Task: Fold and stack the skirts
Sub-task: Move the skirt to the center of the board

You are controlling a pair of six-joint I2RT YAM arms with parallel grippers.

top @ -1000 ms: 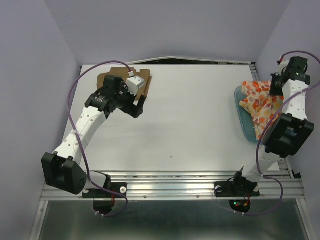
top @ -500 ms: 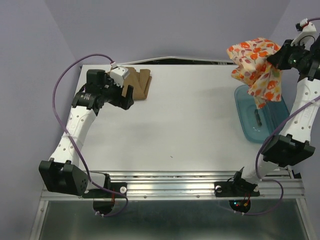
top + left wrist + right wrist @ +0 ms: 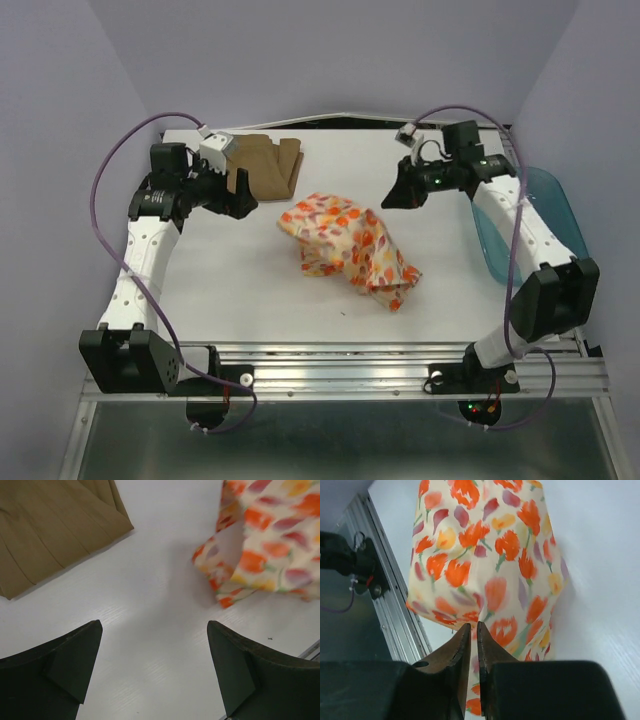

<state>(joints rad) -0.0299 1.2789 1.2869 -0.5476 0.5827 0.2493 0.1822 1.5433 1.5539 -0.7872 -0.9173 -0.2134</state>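
- The left end effector is released; its wrist view shows the fingers spread wide over the desk.
- The folded tan skirt lies far-left.
- The printed skirt lies crumpled mid-desk.
- The right end effector is clenched, shown in its wrist view and overhead.
- The tub appears only overhead.

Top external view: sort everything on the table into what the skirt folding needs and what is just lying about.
For the job: floral-print skirt, crumpled mid-table; tan skirt, folded at the far left.
Lying about: teal tub at the right edge.
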